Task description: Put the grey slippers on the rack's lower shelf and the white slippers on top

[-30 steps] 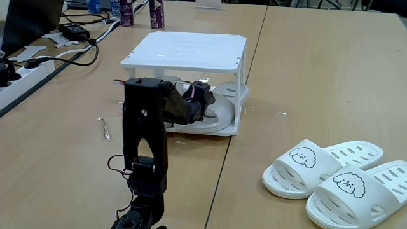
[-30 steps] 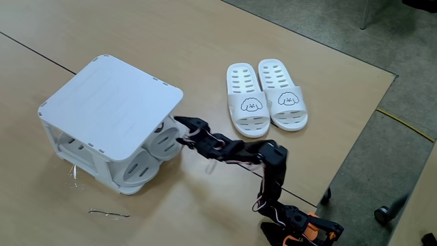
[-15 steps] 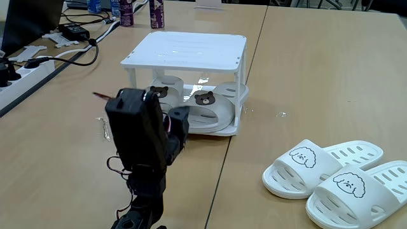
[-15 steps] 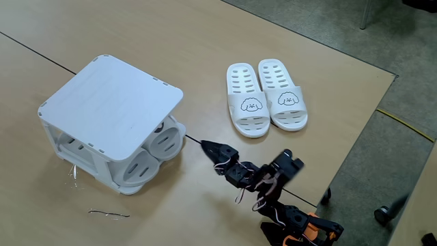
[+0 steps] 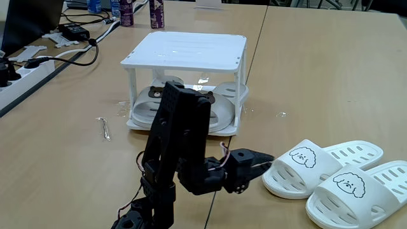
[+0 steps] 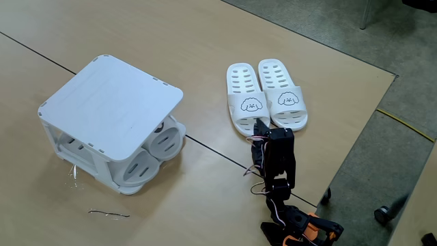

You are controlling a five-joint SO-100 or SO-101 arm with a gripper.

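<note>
Swung from rack point(image 5: 184, 51) to white slippers point(image 6: 266, 102); fingers point(image 5: 264, 159) empty, closure unclear; grey slippers point(image 5: 191, 108) shelved.

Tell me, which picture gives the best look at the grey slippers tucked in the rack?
The low, side-on fixed view: it looks in under the top shelf, showing a bear face on a grey slipper on the lower shelf, though the arm hides part. The higher fixed view shows the grey slippers poking out from under the rack.

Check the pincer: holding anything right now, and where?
Nothing held. The pincer sits just short of the white slippers, at the toe end of the nearer one, with nothing between its fingers. The grey slippers lie on the lower shelf.
</note>
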